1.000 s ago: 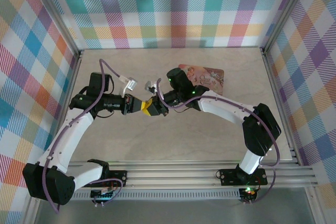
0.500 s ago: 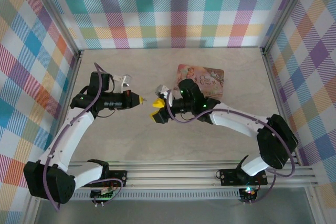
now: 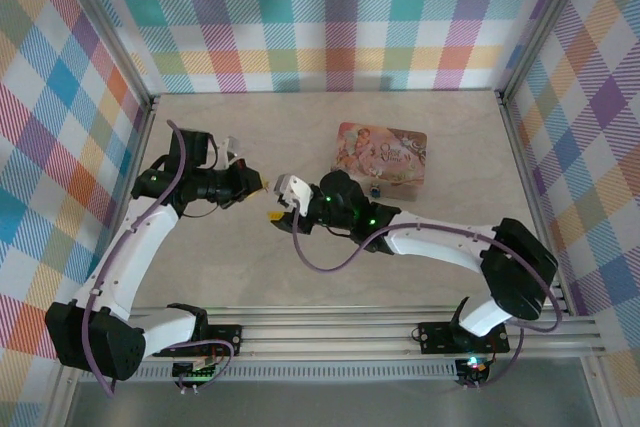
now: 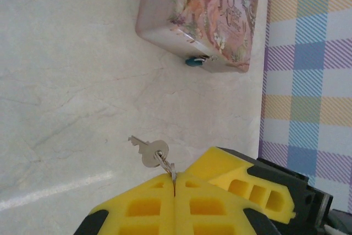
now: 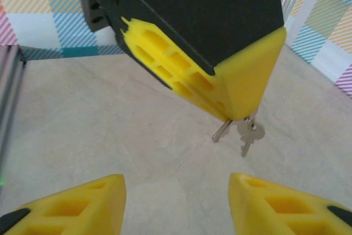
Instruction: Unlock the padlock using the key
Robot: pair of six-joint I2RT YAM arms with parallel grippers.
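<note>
My left gripper [image 4: 175,182] is shut on a key ring, and a small silver key [image 4: 147,151] sticks out above its yellow fingers. The right wrist view shows that gripper [image 5: 242,108] from the front with two keys [image 5: 247,133] hanging under its tip. My right gripper [image 5: 176,202] is open, nothing between its fingers, just below and in front of the keys. From above, the left gripper [image 3: 262,182] and right gripper [image 3: 277,205] nearly meet at table centre-left. The tiny padlock [image 4: 195,60], blue and metal, hangs on the pink box [image 4: 203,9].
The pink illustrated box [image 3: 380,154] lies flat at the back right of the light table [image 3: 330,267], with the padlock [image 3: 376,188] at its near edge. Plaid walls and metal rails enclose the table. One yellow finger [image 4: 242,177] of the right gripper shows beside the left fingers.
The two grippers met a second ago, then parted. The left gripper has drawn back up-left with the keys. The right arm has swung left after it and stands open.
</note>
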